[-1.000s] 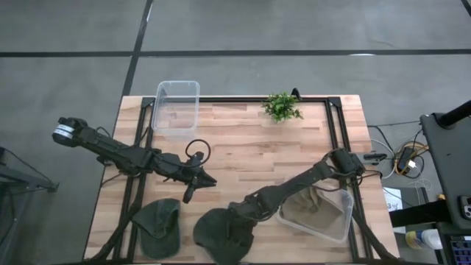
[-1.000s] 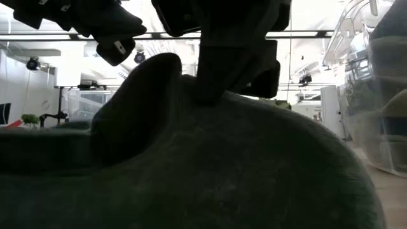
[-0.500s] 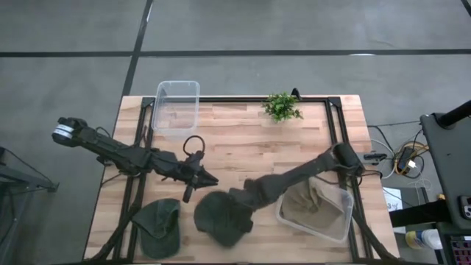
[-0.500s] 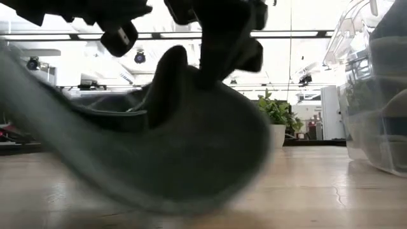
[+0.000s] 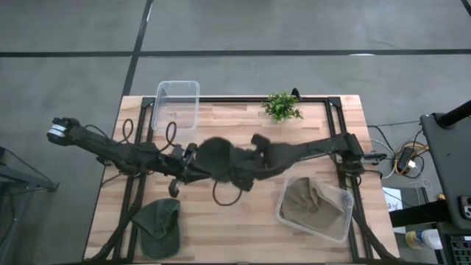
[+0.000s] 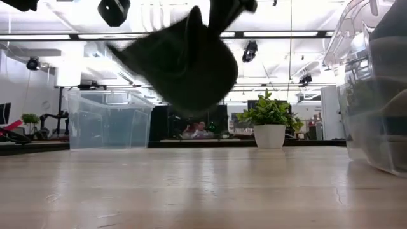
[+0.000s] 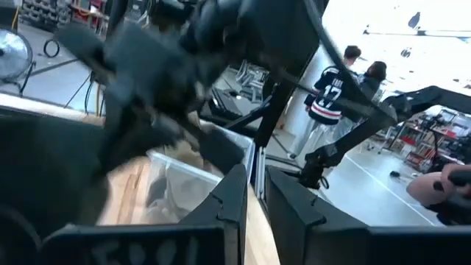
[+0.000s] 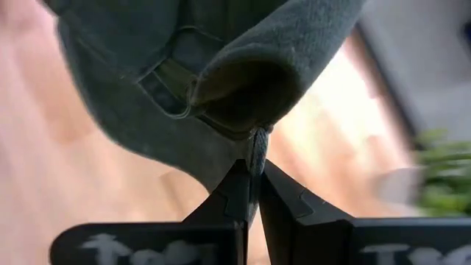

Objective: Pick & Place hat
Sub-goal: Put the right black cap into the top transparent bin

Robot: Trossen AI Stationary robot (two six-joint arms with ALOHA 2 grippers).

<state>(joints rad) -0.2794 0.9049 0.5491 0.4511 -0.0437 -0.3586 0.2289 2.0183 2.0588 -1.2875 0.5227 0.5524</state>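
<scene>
Seemingly touching the left gripper (image 5: 193,163), right gripper (image 8: 252,179) holds hat (image 5: 215,156) aloft.

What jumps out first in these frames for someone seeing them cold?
The dark green hat hanging in mid-air over the middle of the table, pinched at its edge by the right pincer, which is shut on it. Next, the left pincer close beside it near the table's centre, holding nothing. Then a second green hat lying at the front left edge, and the clear bin of tan cloth at the front right.
</scene>
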